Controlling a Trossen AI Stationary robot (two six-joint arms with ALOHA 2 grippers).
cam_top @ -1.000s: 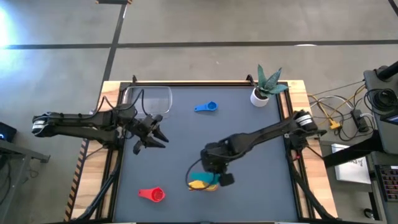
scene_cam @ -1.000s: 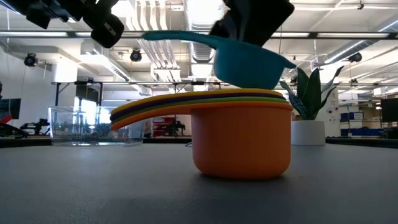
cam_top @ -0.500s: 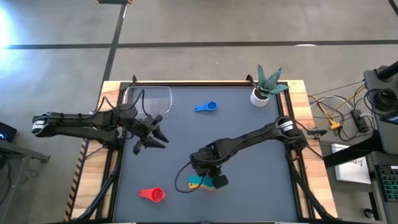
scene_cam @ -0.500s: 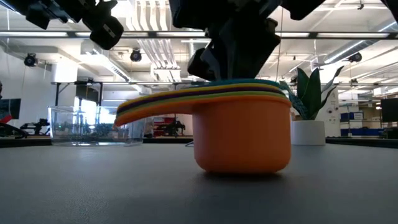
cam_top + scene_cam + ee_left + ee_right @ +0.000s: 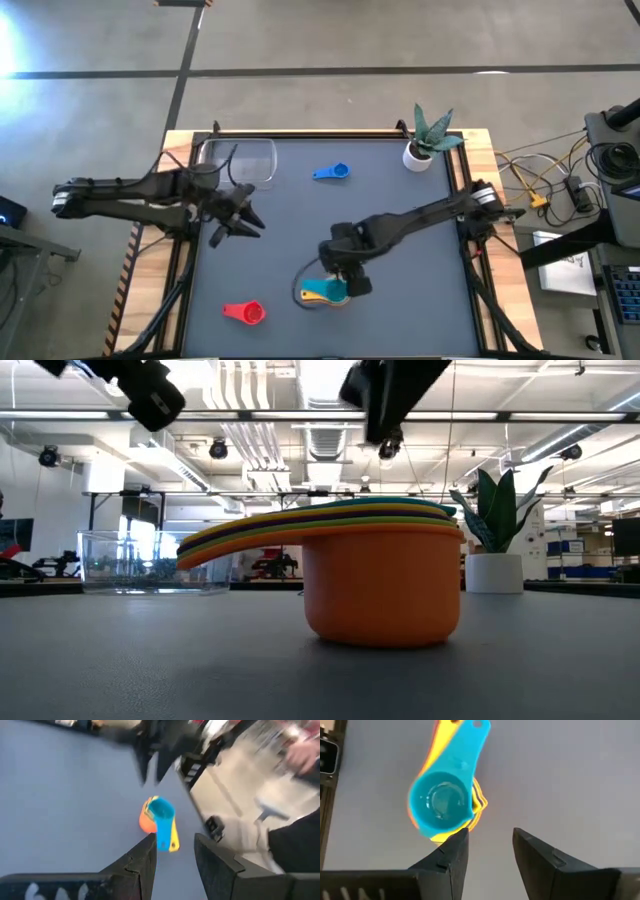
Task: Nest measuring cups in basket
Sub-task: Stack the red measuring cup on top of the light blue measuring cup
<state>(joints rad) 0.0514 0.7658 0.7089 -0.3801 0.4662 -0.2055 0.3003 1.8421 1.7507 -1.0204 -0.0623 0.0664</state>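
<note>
My right pincer point(image 5: 347, 277) hangs just above the nested stack point(image 5: 325, 292), fingers parted, holding nothing. The teal cup point(image 5: 442, 802) sits inside the stack, handle turned off to one side of the yellow one. In the low view the orange cup point(image 5: 383, 592) is the outer shell, resting on the worktop point(image 5: 290, 230), with colored rims layered above it.

My left pincer point(image 5: 238, 222) waits near the worktop's left side, part open, empty, just short of the basket point(image 5: 238, 160). The basket sits in the far left corner, and I see no cups in it.

2 cups are loose: the blue cup point(image 5: 333, 172) at the far middle, the red cup point(image 5: 246, 313) at the near left. Stack looks to be 5 deep, though I can't count the layers for sure. I judge both loose cups need nesting, then the stack goes into the basket. Plant pot point(image 5: 418, 155) sits in the far right corner, out of the way.
</note>
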